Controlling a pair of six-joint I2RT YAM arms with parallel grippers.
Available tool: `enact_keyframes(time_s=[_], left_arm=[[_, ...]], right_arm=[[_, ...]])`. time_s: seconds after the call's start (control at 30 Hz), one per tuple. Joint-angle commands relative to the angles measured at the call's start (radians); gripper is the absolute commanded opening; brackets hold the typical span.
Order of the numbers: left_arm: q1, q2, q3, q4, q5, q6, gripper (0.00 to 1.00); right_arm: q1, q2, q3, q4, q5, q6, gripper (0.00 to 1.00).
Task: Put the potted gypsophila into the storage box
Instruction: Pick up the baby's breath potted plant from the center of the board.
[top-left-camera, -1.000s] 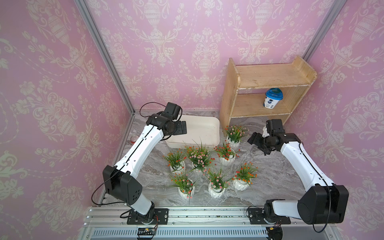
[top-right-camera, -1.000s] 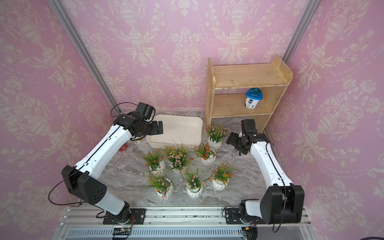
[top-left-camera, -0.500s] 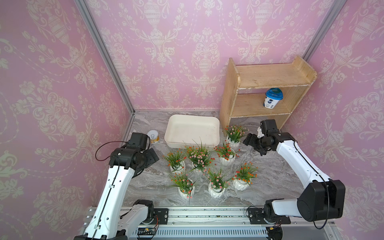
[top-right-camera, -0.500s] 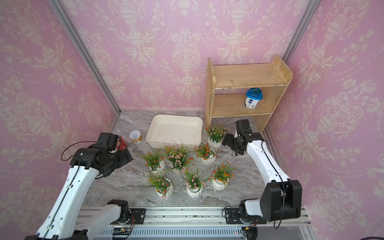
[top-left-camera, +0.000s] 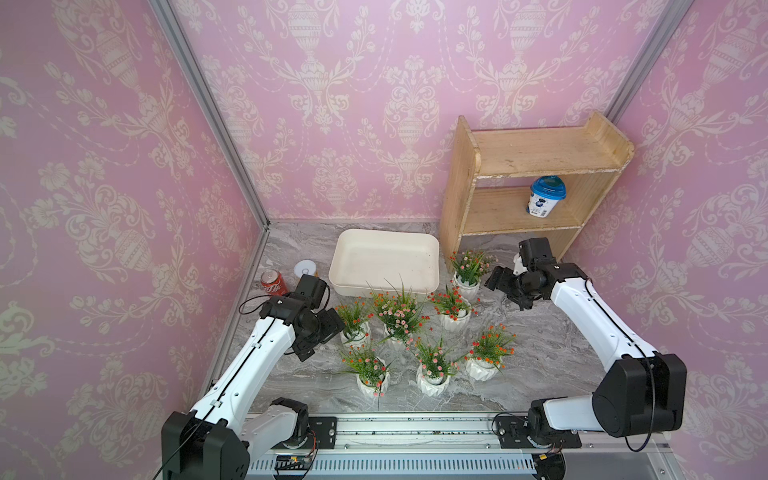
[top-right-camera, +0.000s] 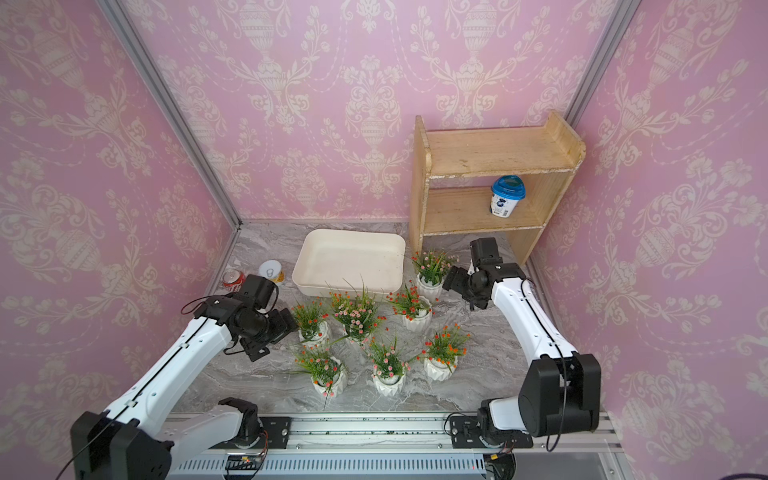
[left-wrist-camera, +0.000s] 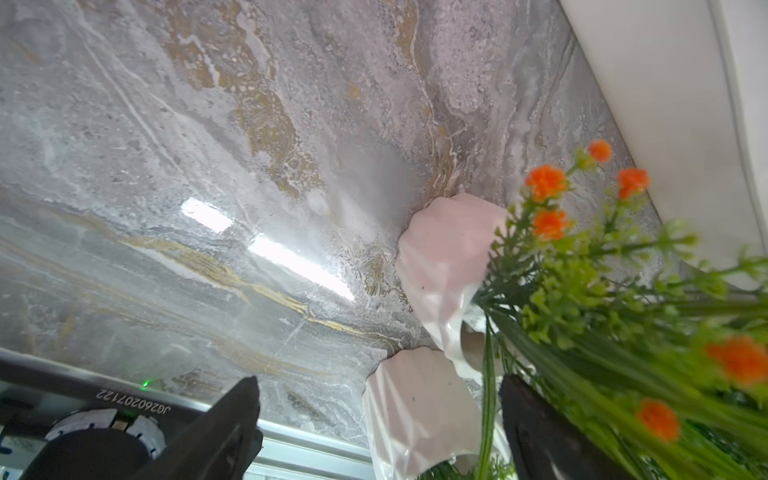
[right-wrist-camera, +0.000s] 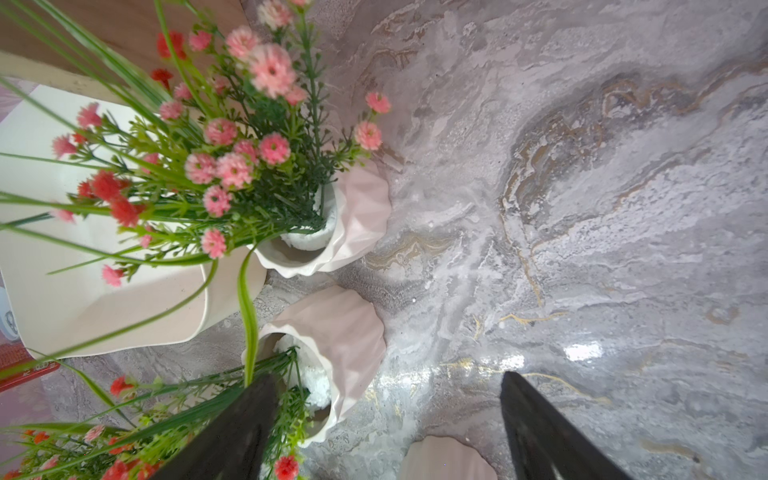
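Several white ribbed pots of gypsophila stand in a cluster in front of the storage box (top-left-camera: 384, 259) (top-right-camera: 349, 259), a cream-white tub with nothing in it. My left gripper (top-left-camera: 328, 336) (top-right-camera: 278, 336) is open beside the leftmost pot (top-left-camera: 354, 332). In the left wrist view a white pot (left-wrist-camera: 424, 415) sits between the fingertips of that gripper (left-wrist-camera: 380, 415), touching neither. My right gripper (top-left-camera: 505, 291) (top-right-camera: 459, 291) is open next to the back-right pot (top-left-camera: 467, 286). In the right wrist view that gripper (right-wrist-camera: 386, 415) has part of a white pot between its tips, near the left finger, with another pot lower down between the fingers.
A wooden shelf unit (top-left-camera: 536, 166) stands at the back right with a blue-lidded cup (top-left-camera: 546, 201) on it. A red cola can (top-left-camera: 274, 284) and a white tin (top-left-camera: 305, 270) sit left of the box. An aluminium rail (top-left-camera: 415, 428) runs along the front.
My left arm swung from above the storage box to the left front, then in beside the leftmost pot. My right gripper crept toward the back-right pot and opened a little wider.
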Motion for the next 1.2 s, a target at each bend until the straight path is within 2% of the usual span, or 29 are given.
enact_keyframes(time_s=[0.0,0.73,0.93,1.17], left_arm=[[-0.014,0.026,-0.024,0.056,-0.005,-0.042,0.89],[-0.049,0.117,-0.094,0.202,-0.012,-0.029,0.79],[-0.067,0.139,-0.098,0.216,-0.025,-0.027,0.68],[-0.083,0.159,-0.088,0.204,-0.057,-0.011,0.51]], right_arm=[[-0.003,-0.004,0.021,-0.02,0.02,-0.019,0.87],[-0.031,-0.029,-0.026,-0.022,0.028,-0.023,0.87],[-0.035,-0.046,-0.043,-0.025,0.031,-0.027,0.87],[-0.043,-0.063,-0.067,-0.022,0.032,-0.027,0.87]])
